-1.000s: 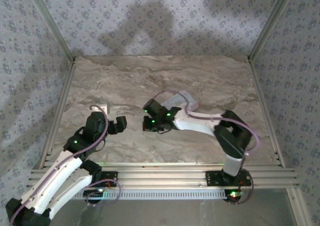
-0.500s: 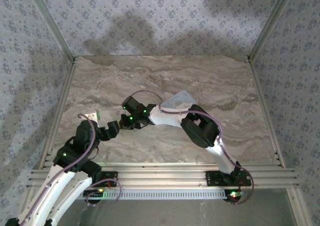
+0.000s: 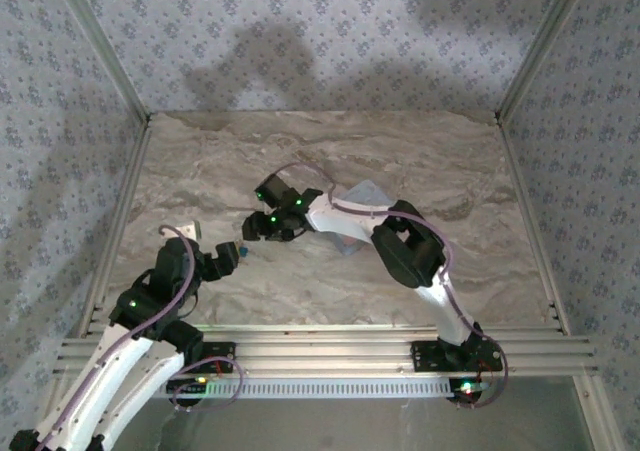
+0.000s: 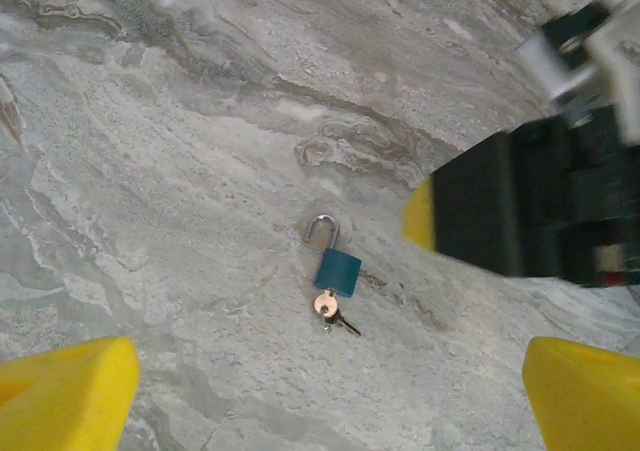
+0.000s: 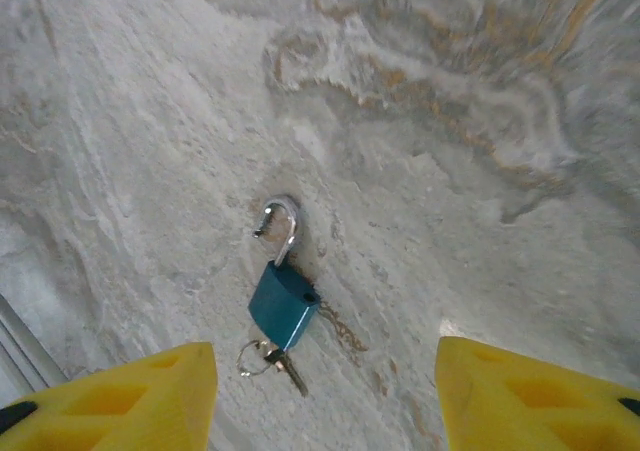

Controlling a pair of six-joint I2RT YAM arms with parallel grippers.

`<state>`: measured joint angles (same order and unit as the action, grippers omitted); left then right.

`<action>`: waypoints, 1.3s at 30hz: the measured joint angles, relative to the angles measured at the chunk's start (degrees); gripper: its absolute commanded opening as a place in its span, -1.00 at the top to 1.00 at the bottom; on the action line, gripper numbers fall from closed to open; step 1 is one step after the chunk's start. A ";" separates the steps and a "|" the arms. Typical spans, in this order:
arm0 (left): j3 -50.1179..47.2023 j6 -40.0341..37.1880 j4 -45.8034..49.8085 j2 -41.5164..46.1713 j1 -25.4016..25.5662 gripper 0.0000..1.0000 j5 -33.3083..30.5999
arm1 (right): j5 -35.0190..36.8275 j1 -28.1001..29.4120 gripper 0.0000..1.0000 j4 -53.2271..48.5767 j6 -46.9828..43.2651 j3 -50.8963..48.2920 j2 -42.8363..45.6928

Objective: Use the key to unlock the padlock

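Marble-patterned beige and grey tabletop fills a booth walled with pale blue floral-print panels, seen from above. A small teal-blue metal padlock lies flat on the bare stone left of the table's centre, between the tips of the two arms. Its thin silver shackle is sprung. In the right wrist view one leg sits in the body while the other ends in the air, clear of it. A little brass-coloured key on a thin wire ring touches the bottom edge of the padlock body; whether its blade sits in the keyhole cannot be told. The left gripper, black with yellow fingers, hangs just beside the padlock on its near-left side. It is released, its fingers spread wide, and it touches neither padlock nor key. The right gripper reaches across from the right and hovers just beyond the padlock. It is also released, with its yellow fingers well apart and holding nothing. In the left wrist view its black body with a yellow tip sits just right of the padlock. A light-blue box lies farther right, partly under the white right arm.
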<state>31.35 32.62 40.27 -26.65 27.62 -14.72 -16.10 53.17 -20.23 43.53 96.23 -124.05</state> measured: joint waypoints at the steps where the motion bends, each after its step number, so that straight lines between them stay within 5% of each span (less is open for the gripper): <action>1: 0.00 -0.15 -0.07 -0.55 -0.22 -0.96 -0.15 | 0.72 -0.26 -0.27 -0.68 -1.03 -0.42 1.68; 12: 7.67 -8.28 -5.84 -13.68 -5.14 -0.96 -1.79 | 12.50 -11.06 -0.53 -4.46 -13.16 -13.53 34.16; 20: 19.06 -21.86 -16.39 -29.16 -8.39 -0.96 -1.60 | 26.38 -26.25 -1.00 -6.69 -18.18 -36.89 56.48; 27: 13.68 -30.23 -28.72 -38.05 -9.22 -0.96 -2.08 | 37.55 -35.74 -1.00 1.03 -29.05 -60.83 77.75; 33: 3.30 -32.61 -38.51 -43.15 -14.27 -0.96 -2.80 | 39.30 -40.63 -1.00 14.32 -33.83 -76.74 81.94; 39: -4.70 -32.61 -49.11 -44.28 -16.61 -0.96 -4.66 | 39.26 -43.80 -1.00 25.38 -36.59 -81.61 77.29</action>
<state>26.65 0.01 -8.84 -70.94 11.00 -19.38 23.16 9.37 5.15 6.94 14.61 -46.76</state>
